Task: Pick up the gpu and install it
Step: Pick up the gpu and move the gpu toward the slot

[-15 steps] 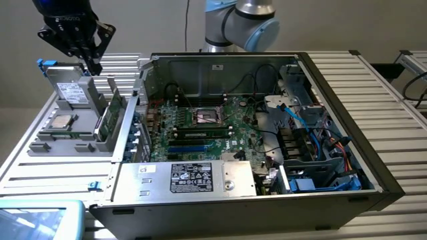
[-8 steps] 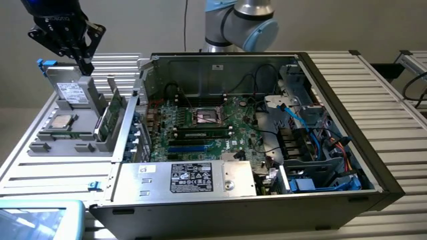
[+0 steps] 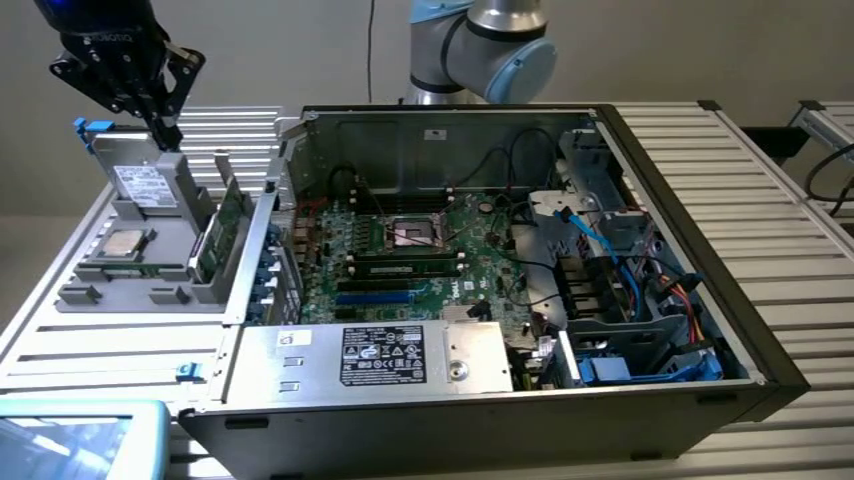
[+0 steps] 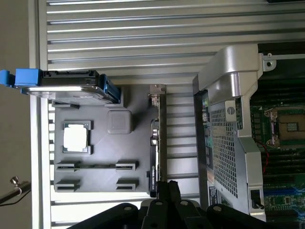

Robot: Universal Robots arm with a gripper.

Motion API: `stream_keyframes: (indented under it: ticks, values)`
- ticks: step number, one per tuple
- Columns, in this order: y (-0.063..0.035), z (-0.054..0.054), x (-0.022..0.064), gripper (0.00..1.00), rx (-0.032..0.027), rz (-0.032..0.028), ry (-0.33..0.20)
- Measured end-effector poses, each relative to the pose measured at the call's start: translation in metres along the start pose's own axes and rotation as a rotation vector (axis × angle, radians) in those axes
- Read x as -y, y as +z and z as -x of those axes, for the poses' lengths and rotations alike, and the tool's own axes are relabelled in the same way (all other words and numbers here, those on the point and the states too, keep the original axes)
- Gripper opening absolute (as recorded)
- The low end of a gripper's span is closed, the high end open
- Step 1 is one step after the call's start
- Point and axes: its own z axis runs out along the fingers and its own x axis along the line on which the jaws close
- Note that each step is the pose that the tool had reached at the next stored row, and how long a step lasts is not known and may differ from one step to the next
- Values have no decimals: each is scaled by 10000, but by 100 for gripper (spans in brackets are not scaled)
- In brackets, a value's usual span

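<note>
The gpu (image 3: 214, 238) stands on its edge in a grey holder tray (image 3: 134, 290) at the exterior view's left, beside the open computer case. In the wrist view the gpu (image 4: 155, 143) shows edge-on as a thin dark strip, with its silver bracket (image 4: 156, 91) at one end. My gripper (image 3: 167, 135) hangs high above the tray, over the gpu, with nothing in it. Its black fingertips (image 4: 162, 187) sit close together, in line with the card's other end, so the gripper (image 4: 167, 187) is shut.
The tray also carries a grey drive box (image 3: 140, 185) with blue rails and a square silver processor (image 3: 127, 243). The open case (image 3: 667, 330) holds the motherboard (image 3: 400, 250) with blue slots (image 3: 380, 297), cables and a power supply (image 3: 380, 355). The table is made of ribbed metal slats (image 3: 747, 160).
</note>
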Motion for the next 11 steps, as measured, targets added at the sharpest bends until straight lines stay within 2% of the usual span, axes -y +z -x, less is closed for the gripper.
stream_keyframes:
  ticks: [10, 11]
  values:
    - [0, 0, 0, 13, 0, 0, 0]
    - [0, 0, 0, 26, 0, 0, 0]
